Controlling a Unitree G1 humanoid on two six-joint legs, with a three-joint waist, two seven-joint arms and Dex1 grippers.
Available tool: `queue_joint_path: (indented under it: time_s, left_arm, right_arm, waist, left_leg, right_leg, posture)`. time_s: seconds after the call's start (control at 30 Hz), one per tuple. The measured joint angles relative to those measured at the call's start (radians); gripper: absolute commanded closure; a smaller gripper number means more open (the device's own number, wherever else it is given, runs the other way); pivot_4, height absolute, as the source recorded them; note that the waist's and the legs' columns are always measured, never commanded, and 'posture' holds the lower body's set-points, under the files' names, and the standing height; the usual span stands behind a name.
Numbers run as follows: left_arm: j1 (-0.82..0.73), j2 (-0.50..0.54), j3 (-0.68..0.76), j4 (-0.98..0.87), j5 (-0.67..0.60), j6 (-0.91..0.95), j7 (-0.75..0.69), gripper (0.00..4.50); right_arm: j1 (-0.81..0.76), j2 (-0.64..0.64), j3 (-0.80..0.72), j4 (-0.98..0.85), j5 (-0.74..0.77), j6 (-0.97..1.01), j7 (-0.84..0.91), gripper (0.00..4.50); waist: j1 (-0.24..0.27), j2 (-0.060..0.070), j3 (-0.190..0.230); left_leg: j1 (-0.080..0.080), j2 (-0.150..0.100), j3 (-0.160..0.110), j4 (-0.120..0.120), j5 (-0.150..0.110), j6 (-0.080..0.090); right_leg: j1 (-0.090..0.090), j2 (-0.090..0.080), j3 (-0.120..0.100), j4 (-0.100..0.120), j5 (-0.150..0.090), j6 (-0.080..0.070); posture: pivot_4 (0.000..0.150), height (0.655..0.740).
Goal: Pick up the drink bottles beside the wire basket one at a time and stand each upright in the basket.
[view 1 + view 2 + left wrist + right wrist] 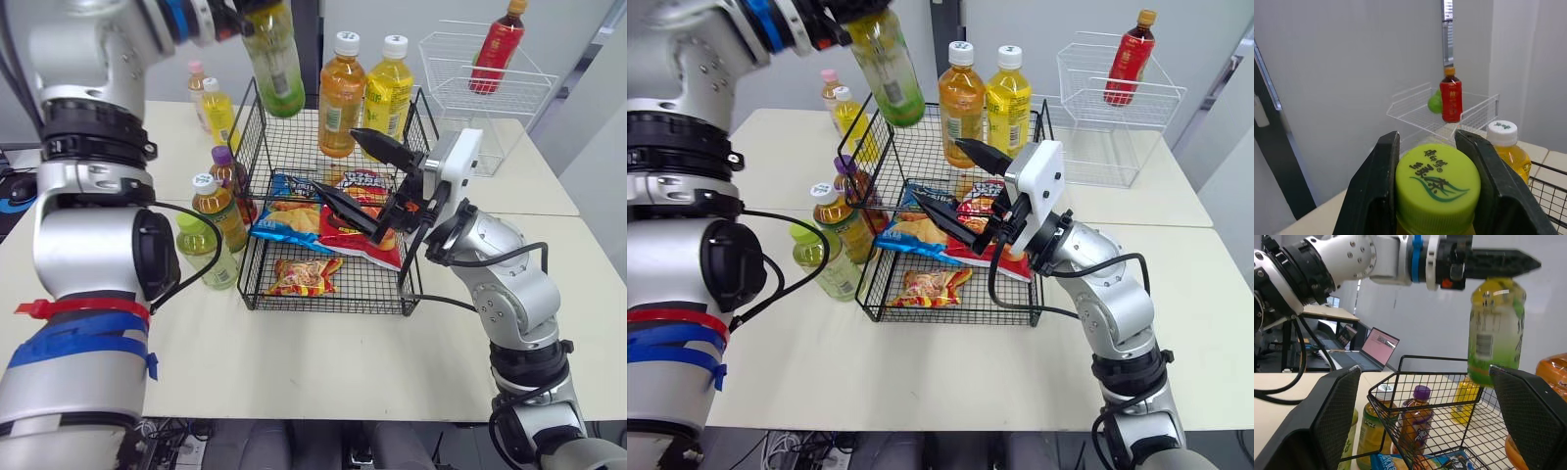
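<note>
Off at nine o'clock of the wire basket (pixel 257 294), five plastic bottles crowd its left wall on the pale table (pixel 323 362): a green-capped bottle (pixel 203 250) nearest, an amber tea bottle (pixel 217 209) touching the wire, a purple-capped bottle (pixel 231 176), then a yellow bottle (pixel 217 110) and a pink-capped bottle (pixel 198 83) out toward eleven. Up high, the left gripper (pixel 1430 161) has both black fingers clamped on the ridged lime cap of the green tea bottle (pixel 274 61), which hangs slightly tilted in the air over the basket's eleven o'clock corner. Under it the black mesh floor is bare, so there's open room. At twelve o'clock an orange bottle (pixel 342 98) and a lemon-yellow bottle (pixel 389 93) stand upright against the back rim. Crinkly snack bags fill the middle and near half: a blue bag (pixel 289 217), a red bag (pixel 362 220), a small packet (pixel 306 276). The right gripper (pixel 335 159) sits over the three o'clock side, its pointed fingers spread wide and empty. Far out at one o'clock, a white wire rack (pixel 446 93) holds a red bottle (pixel 497 47)
</note>
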Motion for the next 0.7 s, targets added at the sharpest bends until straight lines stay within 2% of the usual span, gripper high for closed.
queue_joint_path:
  time_s: [0.2, 0.47, 0.53, 0.7]
  left_arm:
    - [0.015, -0.039, -0.01, 0.148, 0.054, -0.108, 0.017, 3.11]
    - [-0.008, -0.075, 0.006, 0.232, 0.055, -0.185, 0.023, 3.11]
    - [-0.013, -0.083, 0.012, 0.252, 0.054, -0.201, 0.022, 2.38]
    - [-0.018, -0.083, 0.019, 0.279, 0.055, -0.219, 0.021, 0.87]
  right_arm:
    - [0.032, -0.006, -0.001, -0.035, -0.012, 0.0, -0.039, 0.0]
    - [0.034, -0.009, -0.002, -0.052, -0.028, 0.0, -0.062, 0.0]
    - [0.034, -0.009, -0.001, -0.052, -0.03, 0.0, -0.063, 0.0]
    - [0.034, -0.008, -0.001, -0.052, -0.031, 0.0, -0.066, 0.0]
  waist:
    - [-0.001, 0.0, 0.0]
    - [0.0, 0.0, 0.0]
    - [0.0, 0.0, 0.0]
    - [-0.001, 0.0, 0.0]
  left_leg:
    - [-0.001, 0.0, 0.0, 0.0, 0.0, 0.0]
    - [-0.001, 0.0, 0.0, 0.001, 0.0, 0.0]
    - [0.0, 0.0, 0.0, 0.001, 0.0, 0.0]
    - [0.0, 0.0, 0.0, 0.001, 0.0, 0.0]
  right_leg:
    - [-0.001, 0.0, 0.0, 0.0, 0.0, 0.0]
    - [0.0, 0.0, 0.0, 0.0, 0.0, 0.0]
    - [0.0, 0.0, 0.0, 0.001, 0.0, 0.0]
    - [0.0, 0.0, 0.0, 0.001, 0.0, 0.0]
  posture:
    - [0.15, 0.74]
    - [0.15, 0.74]
    - [0.15, 0.74]
    - [0.15, 0.74]
